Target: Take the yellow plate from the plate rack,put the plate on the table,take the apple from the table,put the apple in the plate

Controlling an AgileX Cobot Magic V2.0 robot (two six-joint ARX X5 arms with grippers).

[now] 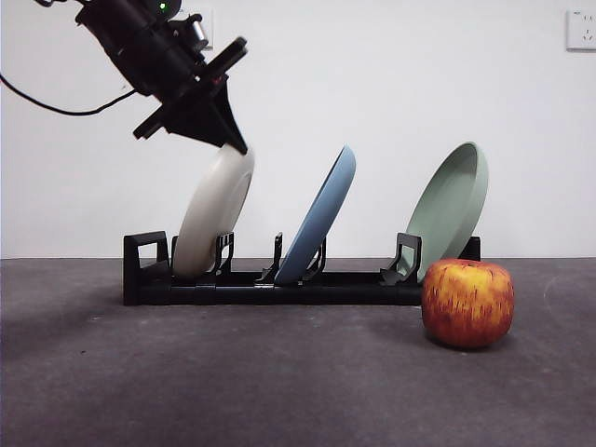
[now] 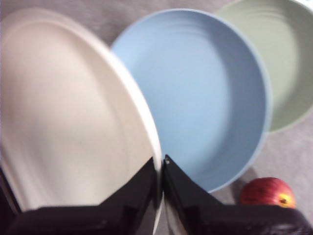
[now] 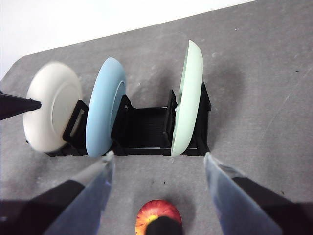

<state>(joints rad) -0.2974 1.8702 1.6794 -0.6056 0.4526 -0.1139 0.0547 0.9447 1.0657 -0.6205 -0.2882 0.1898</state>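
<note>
- The left gripper [image 1: 233, 142] comes down from the upper corner of the front view and has its two black jaws pinched together on the top rim of the yellow plate [image 1: 214, 212].
- From the left wrist, the jaws meet at the plate's edge [image 2: 157, 169], with the cream face [image 2: 68, 107] filling one side of the picture.
- The plate's lower edge sits in the end slot of the plate rack [image 1: 270, 284], and it leans like its neighbours.
- A blue plate [image 1: 321, 219] stands in the middle slot and a pale green plate [image 1: 453, 207] at the other end, both tilted the same way.
- The apple [image 1: 467, 303] rests on the table [image 1: 233, 382], just in front of the rack's end near the green plate.
- The right gripper [image 3: 156, 171] hangs above the apple [image 3: 157, 214], jaws spread wide apart, holding nothing, looking down on the rack [image 3: 144, 129] and all three plates.
</note>
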